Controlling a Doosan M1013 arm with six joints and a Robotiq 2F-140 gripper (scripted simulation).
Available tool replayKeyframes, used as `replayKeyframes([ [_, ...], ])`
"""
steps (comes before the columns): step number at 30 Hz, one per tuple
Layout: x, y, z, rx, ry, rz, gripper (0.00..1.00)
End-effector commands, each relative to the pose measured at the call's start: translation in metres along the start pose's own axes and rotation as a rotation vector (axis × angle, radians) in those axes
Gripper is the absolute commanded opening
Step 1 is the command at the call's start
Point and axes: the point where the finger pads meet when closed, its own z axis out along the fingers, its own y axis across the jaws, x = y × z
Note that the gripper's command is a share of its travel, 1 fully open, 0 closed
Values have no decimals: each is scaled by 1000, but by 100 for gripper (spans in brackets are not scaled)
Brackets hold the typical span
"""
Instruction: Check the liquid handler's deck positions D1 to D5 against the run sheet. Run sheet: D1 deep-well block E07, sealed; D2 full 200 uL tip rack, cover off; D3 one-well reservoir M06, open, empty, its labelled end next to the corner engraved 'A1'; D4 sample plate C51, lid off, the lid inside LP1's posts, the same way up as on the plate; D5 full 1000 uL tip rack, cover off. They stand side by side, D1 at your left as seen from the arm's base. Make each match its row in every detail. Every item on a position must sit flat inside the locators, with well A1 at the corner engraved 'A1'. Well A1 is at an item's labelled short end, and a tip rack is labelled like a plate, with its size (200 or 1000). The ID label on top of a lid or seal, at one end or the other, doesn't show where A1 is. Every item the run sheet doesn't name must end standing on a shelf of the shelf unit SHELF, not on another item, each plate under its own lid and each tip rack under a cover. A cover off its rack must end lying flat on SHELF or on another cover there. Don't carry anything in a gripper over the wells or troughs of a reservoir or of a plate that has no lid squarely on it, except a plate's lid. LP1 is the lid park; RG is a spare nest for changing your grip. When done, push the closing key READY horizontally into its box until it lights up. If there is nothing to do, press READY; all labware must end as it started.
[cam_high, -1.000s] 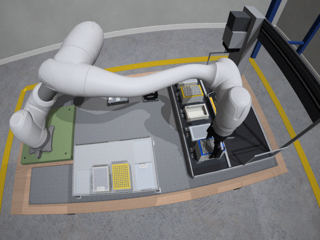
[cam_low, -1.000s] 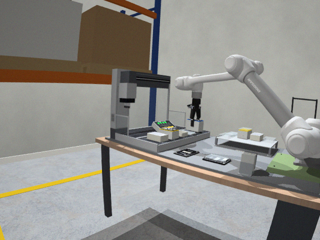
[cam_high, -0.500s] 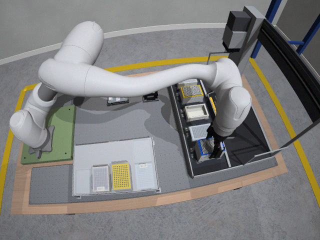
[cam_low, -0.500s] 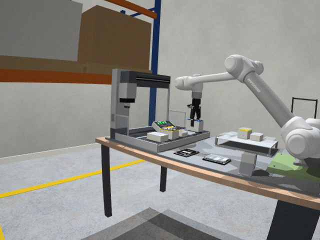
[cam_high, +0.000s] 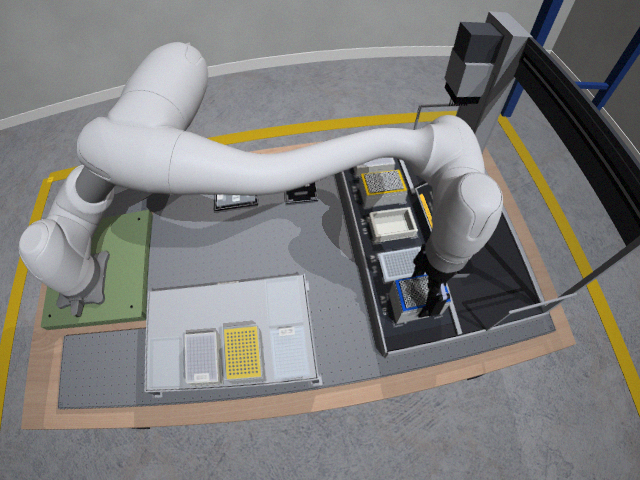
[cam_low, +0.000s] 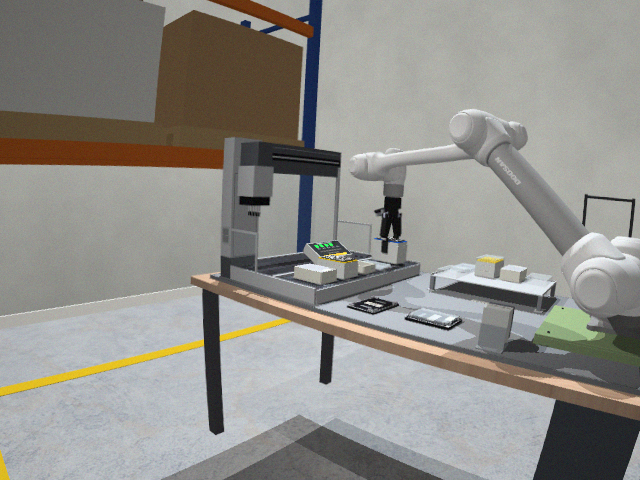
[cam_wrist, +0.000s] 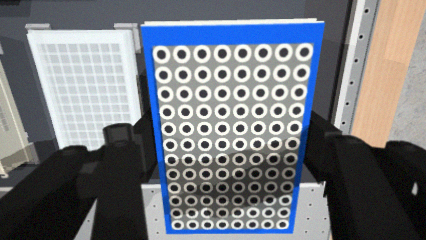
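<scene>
Top view: we see the grey deck (cam_high: 361, 289) walled by a rail (cam_high: 361, 248) (tight).
Gripper (cam_high: 431, 302): half-closed, clamping the blue tip rack (cam_high: 410, 291) beside the sample plate (cam_high: 395, 263).

1. We see a blue-framed tip rack (cam_wrist: 231, 127) with a grey top patterned in rows of white rings with dark centres.
2. The claw (cam_wrist: 220, 170) gripping its long sides is black.
3. Beside it, the sample plate (cam_wrist: 87, 85) is white with a fine square grid.
4. On the deck, another tip rack (cam_high: 383, 181) has a yellow frame and a dark speckled top; the reservoir (cam_high: 393, 224) is cream.
5. On the shelf unit (cam_high: 227, 297), which is pale grey, one rack (cam_high: 241, 351) is yellow with dark dots.
6. The arm (cam_high: 289, 155) is white, its base plate (cam_high: 129, 242) green.
7. The table (cam_high: 310, 403) has a light wood edge and a grey top.
</scene>
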Motion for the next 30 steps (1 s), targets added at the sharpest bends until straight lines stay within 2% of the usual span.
replayKeyframes([
  [1,0,0,-1,0,2,0,10],
  [30,0,0,7,0,2,0,10],
])
